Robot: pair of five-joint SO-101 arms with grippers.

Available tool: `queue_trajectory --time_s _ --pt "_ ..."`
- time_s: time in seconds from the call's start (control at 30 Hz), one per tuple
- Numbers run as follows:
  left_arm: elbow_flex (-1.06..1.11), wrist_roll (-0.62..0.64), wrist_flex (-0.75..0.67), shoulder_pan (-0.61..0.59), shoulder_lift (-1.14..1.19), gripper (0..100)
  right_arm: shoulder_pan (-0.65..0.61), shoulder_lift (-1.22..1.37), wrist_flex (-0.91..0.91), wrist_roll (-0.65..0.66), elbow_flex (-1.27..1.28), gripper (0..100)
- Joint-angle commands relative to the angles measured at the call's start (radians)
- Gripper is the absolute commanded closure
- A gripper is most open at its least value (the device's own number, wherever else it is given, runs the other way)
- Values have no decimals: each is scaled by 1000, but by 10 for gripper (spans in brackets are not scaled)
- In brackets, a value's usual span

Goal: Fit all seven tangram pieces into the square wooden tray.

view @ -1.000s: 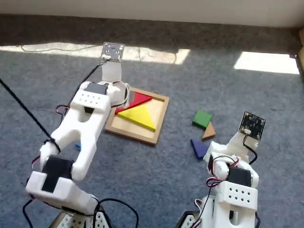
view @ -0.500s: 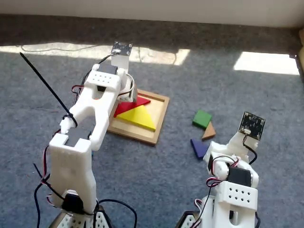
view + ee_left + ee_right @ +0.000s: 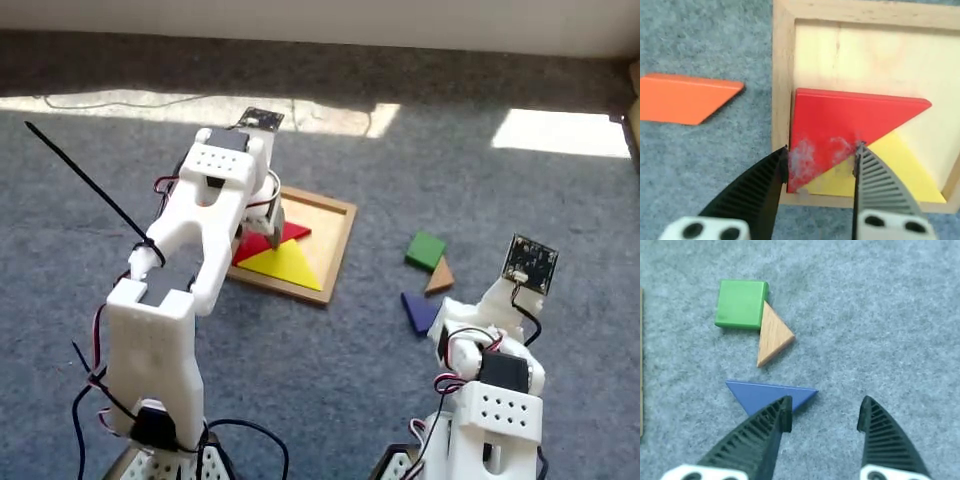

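Observation:
The square wooden tray (image 3: 338,240) lies mid-table with a red triangle (image 3: 292,234) and a yellow triangle (image 3: 290,264) in it. My left gripper (image 3: 821,150) is open over the tray's rim (image 3: 781,75), one finger on each side of a corner of the red triangle (image 3: 840,125), which lies beside the yellow triangle (image 3: 907,167). An orange parallelogram (image 3: 685,97) lies on the carpet outside the tray. A green square (image 3: 741,304), tan triangle (image 3: 772,337) and blue triangle (image 3: 767,394) lie before my open right gripper (image 3: 824,412), which holds nothing.
The left arm (image 3: 200,230) stretches over the tray's left half and hides it in the high view. The right arm (image 3: 490,385) sits at the lower right, to the right of the blue triangle (image 3: 418,312). Grey carpet covers the table, with sunlit patches at the back.
The left arm has stretched forward and lowered over the tray. The red triangle has slid from the tray's far corner toward its near side. The right arm has kept still.

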Motion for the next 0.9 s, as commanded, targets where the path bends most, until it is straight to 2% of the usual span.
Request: queue_trajectory --time_s 0.0,0.1,0.2,0.47,0.57,0.7,0.8,0.87 --pt "-2 -8 21 24 -128 790 -10 -15 -18 9 -7 779" --pt "-2 37 6 33 -173 790 -10 -15 -18 9 -7 779" --pt "-2 97 -98 38 -143 789 -10 -15 -18 9 -7 779" --pt "-18 109 -308 2 35 790 -10 -13 -18 11 -7 779" --pt "-48 106 -287 -8 50 790 -10 -13 -18 11 -7 779" --pt "-58 94 -150 -7 61 790 -10 -13 -18 12 -7 779" --pt "-65 17 -58 -7 33 790 -10 -13 -18 12 -7 779" --pt "-93 9 2 -8 4 790 -10 -13 -18 12 -7 779"
